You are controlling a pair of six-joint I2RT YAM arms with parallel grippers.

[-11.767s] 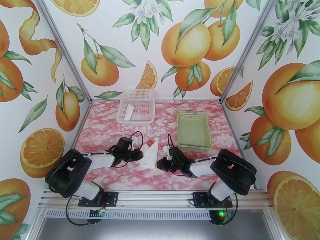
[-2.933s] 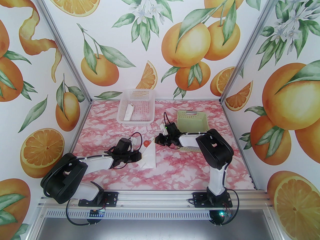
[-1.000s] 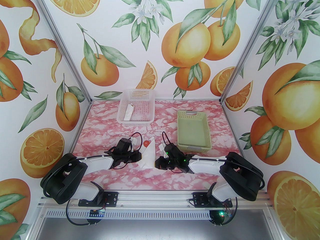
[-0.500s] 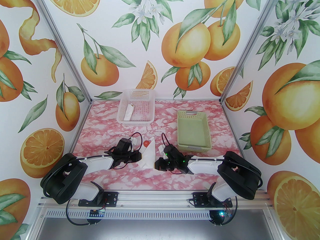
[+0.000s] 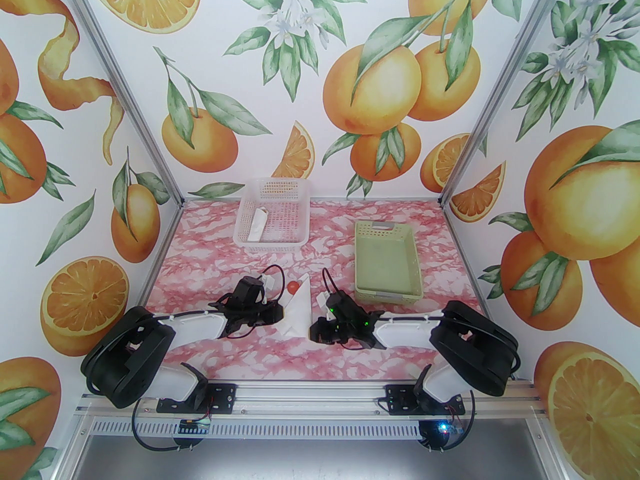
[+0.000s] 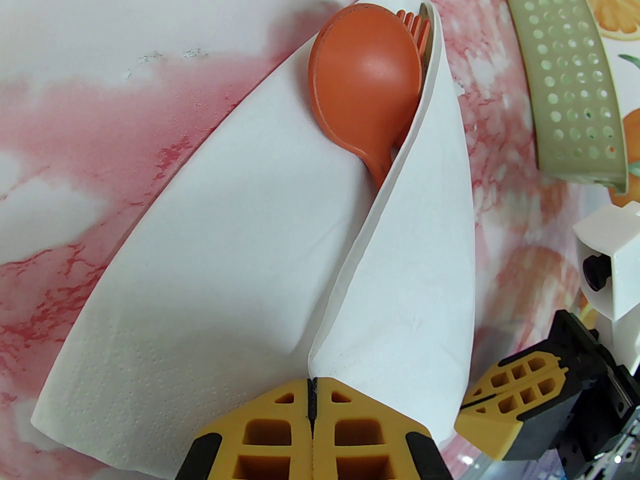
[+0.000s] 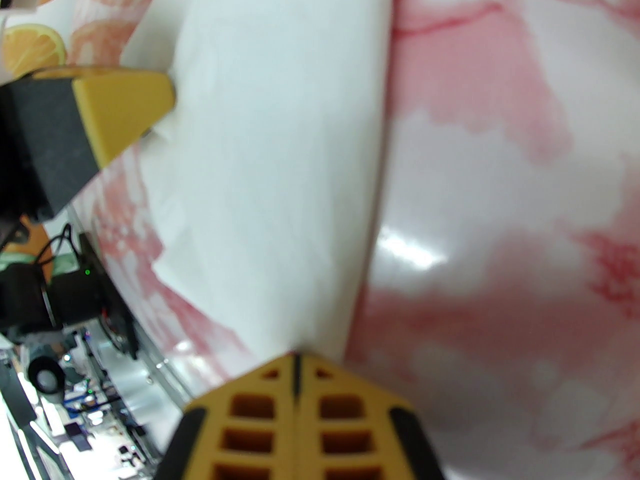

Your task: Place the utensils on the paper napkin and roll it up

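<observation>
- White napkin (image 5: pixel 299 308) lies mid-table, folded over spoon (image 6: pixel 365 75).
- Left gripper (image 6: pixel 312 388) and right gripper (image 7: pixel 296 360): fingers together, tips at its near end.
- Your risk: fold springs open once pressure lifts.

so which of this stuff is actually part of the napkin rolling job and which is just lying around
Job in hand:
paper napkin, partly rolled
red-orange spoon and orange fork, tucked inside it

Lying about:
white mesh basket holding a slim paper roll
green basket, empty

Pink-marbled table (image 5: pixel 210 268) — on it the paper napkin (image 5: pixel 300 310), a white basket (image 5: pixel 270 243), a green basket (image 5: pixel 387 295).
</observation>
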